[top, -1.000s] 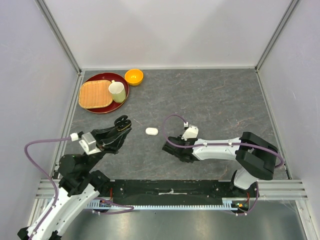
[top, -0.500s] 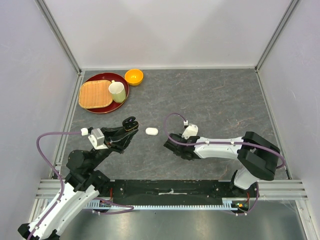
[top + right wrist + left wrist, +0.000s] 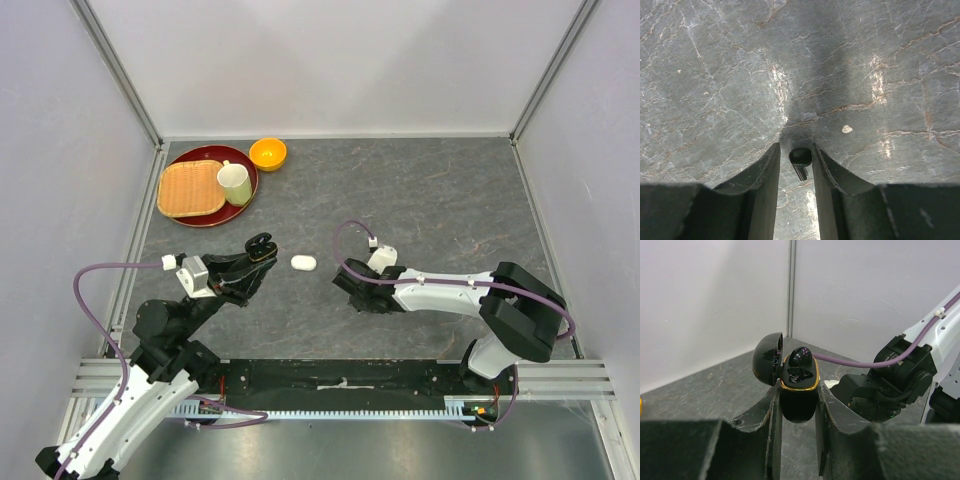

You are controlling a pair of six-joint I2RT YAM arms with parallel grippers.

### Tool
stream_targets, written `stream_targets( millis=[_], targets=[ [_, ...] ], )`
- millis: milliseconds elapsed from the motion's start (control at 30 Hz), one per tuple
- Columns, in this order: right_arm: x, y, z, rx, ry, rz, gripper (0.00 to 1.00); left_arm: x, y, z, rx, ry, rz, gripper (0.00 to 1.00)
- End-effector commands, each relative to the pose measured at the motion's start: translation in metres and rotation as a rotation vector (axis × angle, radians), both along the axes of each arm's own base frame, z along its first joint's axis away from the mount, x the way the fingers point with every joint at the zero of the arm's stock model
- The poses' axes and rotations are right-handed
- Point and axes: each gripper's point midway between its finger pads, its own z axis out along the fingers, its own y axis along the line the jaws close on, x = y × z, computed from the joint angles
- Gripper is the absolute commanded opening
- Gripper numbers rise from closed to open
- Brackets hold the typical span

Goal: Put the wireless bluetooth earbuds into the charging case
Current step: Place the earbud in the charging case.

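- My left gripper (image 3: 797, 402) is clamped tight on the lower half of the black case (image 3: 799, 390). It holds the case above the table (image 3: 430, 190) at the lower left of the overhead view, with the lid swung open to the left.
- A seated earbud (image 3: 801, 356), glossy black, pokes up from the gold-rimmed well. The rest of the well is too dark to read, and my fingers (image 3: 757, 432) cover both flanks of the case.
- My right gripper (image 3: 795, 149) sits low near the middle of the overhead view. Its jaws are almost closed around a loose earbud (image 3: 800, 158), black, with its stem pointing to the bottom of the frame.
- That earbud looks pressed to the right finger, with a sliver of gap on the left. I cannot tell whether I truly have it pinched or whether it lies on the stone.
- From above, the right gripper hides it altogether.
- The white case (image 3: 303, 262) lies on the table between my two grippers, nearer the left one. It is too small to tell whether it is open.
- Bare table runs to the upper right.
- The red tray (image 3: 215, 220) carries a woven mat (image 3: 190, 188) and a cup (image 3: 235, 184), with an orange bowl (image 3: 267, 153) just beside it. They fill the upper left corner, well apart from both grippers.
- Walls close off the far, left and right edges.
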Motion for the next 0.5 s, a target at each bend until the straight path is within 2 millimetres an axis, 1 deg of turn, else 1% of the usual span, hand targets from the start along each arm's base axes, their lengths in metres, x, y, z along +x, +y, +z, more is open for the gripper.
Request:
stream_targets(
  millis=[0, 200, 467],
  targets=[
    [-0.0278, -0.019, -0.0203, -0.074, 0.129, 0.056, 0.39, -0.0031, -0.0029, 0.0034, -0.022, 0.001, -0.027, 0.02],
    [-0.032, -0.0176, -0.027, -0.084, 0.162, 0.069, 0.39, -0.0013, -0.0034, 0.0, -0.02, 0.012, -0.024, 0.02],
    [-0.0333, -0.0201, -0.029, -0.096, 0.17, 0.062, 0.37, -0.0009, -0.0034, -0.0011, -0.018, 0.017, -0.023, 0.02]
  ],
)
